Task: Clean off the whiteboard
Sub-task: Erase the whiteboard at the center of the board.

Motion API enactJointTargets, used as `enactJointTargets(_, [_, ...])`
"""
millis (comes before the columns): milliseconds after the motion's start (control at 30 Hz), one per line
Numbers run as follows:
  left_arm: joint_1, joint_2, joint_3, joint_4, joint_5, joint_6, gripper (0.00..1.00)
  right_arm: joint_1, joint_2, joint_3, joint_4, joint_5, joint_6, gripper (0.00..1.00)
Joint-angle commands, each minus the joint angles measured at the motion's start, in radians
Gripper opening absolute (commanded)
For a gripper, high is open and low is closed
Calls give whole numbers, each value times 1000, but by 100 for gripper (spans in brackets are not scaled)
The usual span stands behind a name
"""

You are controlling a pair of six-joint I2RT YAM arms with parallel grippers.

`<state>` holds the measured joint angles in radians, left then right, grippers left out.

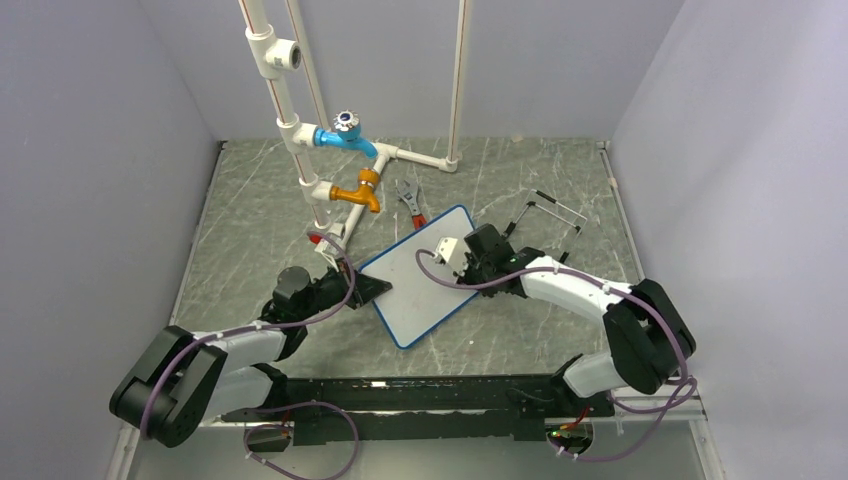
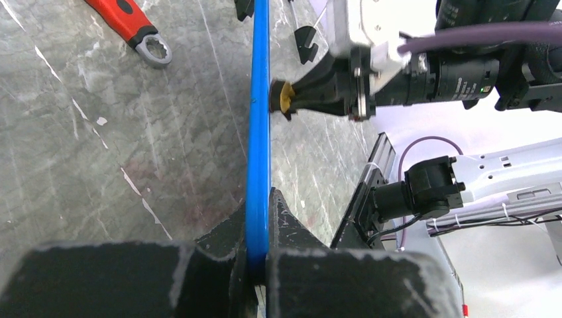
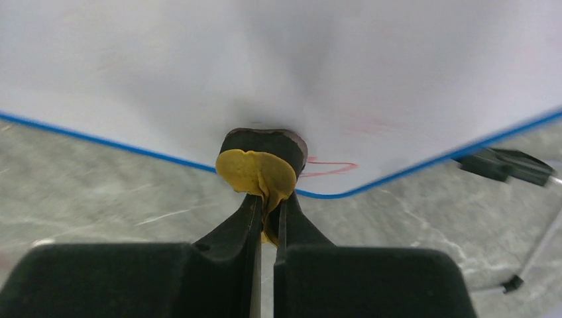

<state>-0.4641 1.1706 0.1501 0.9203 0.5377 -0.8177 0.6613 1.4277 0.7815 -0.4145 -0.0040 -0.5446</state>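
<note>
The left gripper (image 2: 257, 218) clamps the light-looking, stiff whiteboard (image 1: 420, 290) by its frame; the right gripper (image 3: 266, 218), pinching a yellow eraser (image 3: 255, 173), presses its corner.

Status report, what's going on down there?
Left pincer clamps whiteboard edge. Right pincer presses yellow pad on its face. Red traces near corner.

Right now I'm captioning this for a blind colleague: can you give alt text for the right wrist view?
The right gripper pinches a yellow eraser, its dark face pressed on the whiteboard near a blue-framed corner. Faint red marks show beside it; grey marbled table lies below.
</note>
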Motion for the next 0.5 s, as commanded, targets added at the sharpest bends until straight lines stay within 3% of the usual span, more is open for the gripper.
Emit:
enactJointTargets(0, [-9, 8, 7, 148, 97, -36, 0, -49, -30, -3, 155, 146, 66, 0])
enactJointTargets(167, [-10, 10, 14, 144, 106, -35, 0, -62, 23, 27, 62, 118, 15, 0])
enactJointTargets(367, [-9, 7, 20, 126, 107, -25, 0, -52, 46, 60, -125, -171, -99, 0])
enactJointTargets(467, [-9, 20, 19, 140, 104, -26, 0, -27, 43, 63, -123, -195, -91, 0])
